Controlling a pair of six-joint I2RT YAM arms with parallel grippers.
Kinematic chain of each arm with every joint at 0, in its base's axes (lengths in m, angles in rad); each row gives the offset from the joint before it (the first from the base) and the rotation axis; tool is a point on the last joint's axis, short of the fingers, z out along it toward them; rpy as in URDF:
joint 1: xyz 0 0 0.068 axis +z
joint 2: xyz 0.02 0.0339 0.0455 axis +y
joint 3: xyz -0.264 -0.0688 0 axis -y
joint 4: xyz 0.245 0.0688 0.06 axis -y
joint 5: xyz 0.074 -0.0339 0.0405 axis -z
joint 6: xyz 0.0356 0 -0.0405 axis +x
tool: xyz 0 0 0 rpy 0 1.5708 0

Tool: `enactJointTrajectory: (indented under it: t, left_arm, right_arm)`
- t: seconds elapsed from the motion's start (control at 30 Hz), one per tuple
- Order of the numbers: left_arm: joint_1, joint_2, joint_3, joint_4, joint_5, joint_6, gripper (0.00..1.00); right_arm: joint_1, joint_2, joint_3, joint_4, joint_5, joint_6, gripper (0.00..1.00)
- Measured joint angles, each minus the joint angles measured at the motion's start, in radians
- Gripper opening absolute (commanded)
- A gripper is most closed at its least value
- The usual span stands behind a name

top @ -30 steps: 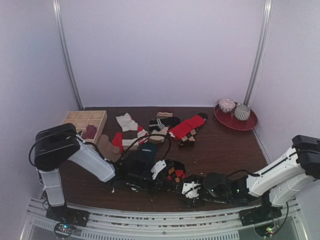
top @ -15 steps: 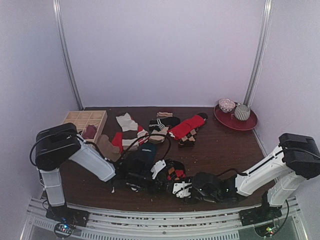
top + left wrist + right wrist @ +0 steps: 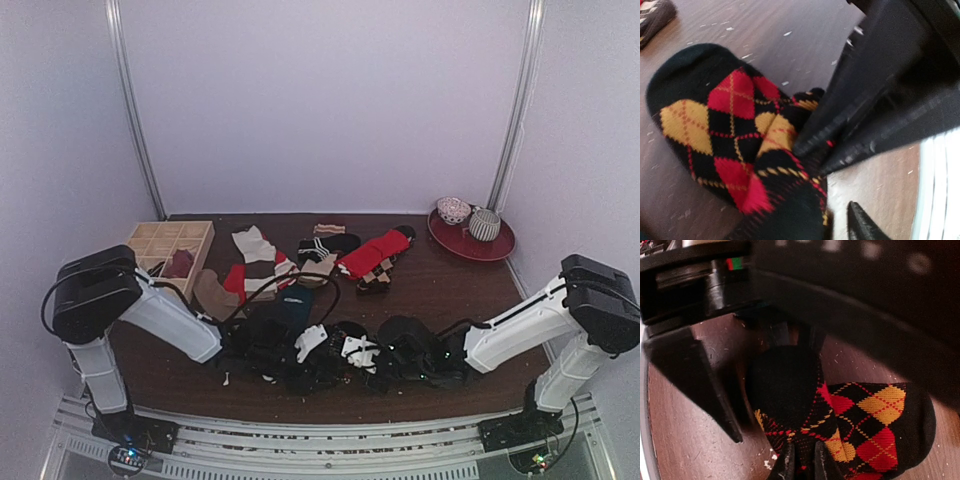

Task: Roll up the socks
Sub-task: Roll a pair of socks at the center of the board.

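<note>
Socks [image 3: 262,262] in several colours lie loose at the back of the brown worktop [image 3: 440,300], beside a wooden box [image 3: 150,238] and close to a red plate [image 3: 497,247] in the far right corner. From above, the left claw [image 3: 312,358] and right claw [image 3: 345,358] meet nose to nose at the near middle, crowding over the one sock being worked so that it barely shows.

From the left wrist, that argyle sock [image 3: 735,135] lies on the wood, one rounded end to the left. Its black, red and gold diamonds bunch where the right claw's two dark fingers [image 3: 840,130] converge and pinch a fold. I'd say the pinch gathers the cloth for a turn. One finger [image 3: 860,226] of the left claw pokes up at the bottom edge, just beside the cloth; its partner isn't in view.

From the right wrist, that claw's own tips sit close together at the bottom with patterned fabric between them: narrow, gripping the sock. The plain black end runs up toward the left claw. The left claw's wedge-shaped finger [image 3: 700,375] stands aside with bare wood between it and the cloth, so it looks spread wide and holds nothing, likely placed to catch that end. The rolling seems barely begun.
</note>
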Motion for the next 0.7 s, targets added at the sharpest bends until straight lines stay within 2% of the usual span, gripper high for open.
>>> enactJointTrajectory:
  t: [0.1, 0.13, 0.23, 0.33, 0.47, 0.57, 0.7]
  left_arm:
    - [-0.004, -0.055, -0.007, -0.078, -0.065, 0.021, 0.69]
    - [-0.002, -0.077, -0.021, -0.094, -0.089, 0.024, 0.75]
    - [0.013, -0.173, -0.093, -0.106, -0.170, 0.030, 0.77]
    - [0.001, -0.302, -0.185, -0.057, -0.233, 0.075, 0.79]
    - [-0.026, -0.428, -0.260, 0.108, -0.254, 0.155, 0.78]
    - [-0.027, -0.417, -0.276, 0.218, -0.232, 0.202, 0.77]
    - [-0.027, -0.302, -0.274, 0.321, -0.191, 0.243, 0.75]
  right_arm:
    - [-0.063, 0.032, 0.070, -0.064, -0.116, 0.052, 0.13]
    - [-0.078, 0.042, 0.092, -0.085, -0.143, 0.064, 0.13]
    - [-0.117, 0.077, 0.159, -0.153, -0.251, 0.127, 0.13]
    - [-0.157, 0.105, 0.199, -0.202, -0.333, 0.225, 0.13]
    - [-0.190, 0.109, 0.192, -0.196, -0.401, 0.329, 0.13]
    - [-0.194, 0.109, 0.169, -0.156, -0.423, 0.386, 0.13]
    - [-0.200, 0.107, 0.136, -0.099, -0.437, 0.426, 0.13]
